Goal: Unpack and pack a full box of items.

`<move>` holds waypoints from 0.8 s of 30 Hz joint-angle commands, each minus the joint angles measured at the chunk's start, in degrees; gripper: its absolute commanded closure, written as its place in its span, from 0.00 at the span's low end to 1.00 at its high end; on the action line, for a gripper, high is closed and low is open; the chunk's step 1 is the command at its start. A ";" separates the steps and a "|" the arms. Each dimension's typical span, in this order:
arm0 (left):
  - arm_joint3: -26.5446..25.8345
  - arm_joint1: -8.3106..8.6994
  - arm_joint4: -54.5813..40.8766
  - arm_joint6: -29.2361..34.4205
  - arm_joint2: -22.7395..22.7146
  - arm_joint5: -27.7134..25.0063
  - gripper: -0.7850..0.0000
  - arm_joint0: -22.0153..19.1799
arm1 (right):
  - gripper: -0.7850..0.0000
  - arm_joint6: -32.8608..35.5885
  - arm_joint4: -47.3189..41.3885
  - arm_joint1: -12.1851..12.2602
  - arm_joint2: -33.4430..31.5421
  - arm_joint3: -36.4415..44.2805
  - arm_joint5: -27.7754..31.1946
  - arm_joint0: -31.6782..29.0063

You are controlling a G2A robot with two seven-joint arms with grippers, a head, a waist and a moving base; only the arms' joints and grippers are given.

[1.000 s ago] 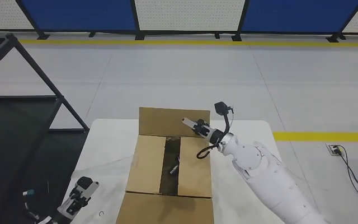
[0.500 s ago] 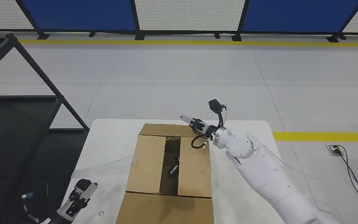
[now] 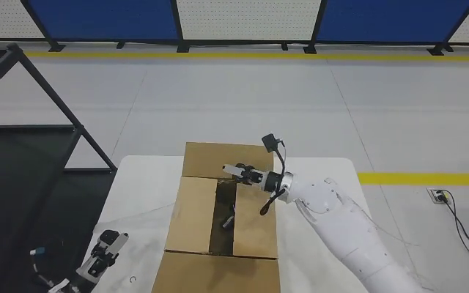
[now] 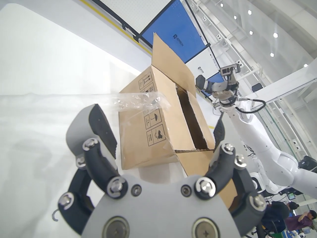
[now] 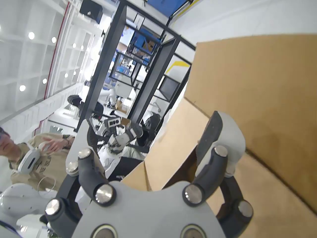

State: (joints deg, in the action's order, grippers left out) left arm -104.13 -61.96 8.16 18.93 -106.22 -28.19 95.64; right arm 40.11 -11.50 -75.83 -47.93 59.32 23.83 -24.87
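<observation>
Over the far end of the cardboard box's (image 3: pixel 192 220) near-to-far slot, the right gripper (image 3: pixel 229 170) hangs with fingers (image 5: pixel 214 130) wide, while the left gripper (image 3: pixel 110 242), also wide, sits well apart, near-left.

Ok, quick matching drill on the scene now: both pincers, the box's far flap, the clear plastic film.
1 right pincer; 2 left pincer; 3 far flap of the brown cardboard box; 4 clear crinkled plastic film.
A on the box's side wall; B over the far end of the slot between the top flaps; C raised, open; D by the white table's near left edge.
Pairs: 1-B, 2-D, 3-C, 4-A.
</observation>
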 commanded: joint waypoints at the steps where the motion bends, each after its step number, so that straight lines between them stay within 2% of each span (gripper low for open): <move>1: 0.20 0.00 0.27 -0.24 -0.17 0.14 0.00 -0.35 | 0.00 1.52 0.93 0.55 -0.61 4.26 -2.13 -2.11; 6: 0.61 -0.05 3.47 -2.41 -0.75 0.98 0.00 -1.04 | 0.00 6.88 2.55 1.62 -1.44 10.91 -10.29 -5.48; 15: 0.55 -0.06 3.71 -2.58 -0.71 1.04 0.00 -1.05 | 0.00 6.65 3.00 1.55 -0.96 11.24 -10.91 -6.30; 24: -0.57 -0.12 5.13 -1.84 -0.30 -1.79 0.00 0.35 | 0.00 7.25 3.81 -0.10 2.74 8.13 -14.27 -5.24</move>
State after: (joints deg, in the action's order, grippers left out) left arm -104.68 -62.08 13.21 17.08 -106.47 -29.76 95.85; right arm 47.45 -7.71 -75.72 -45.55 68.09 9.74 -30.38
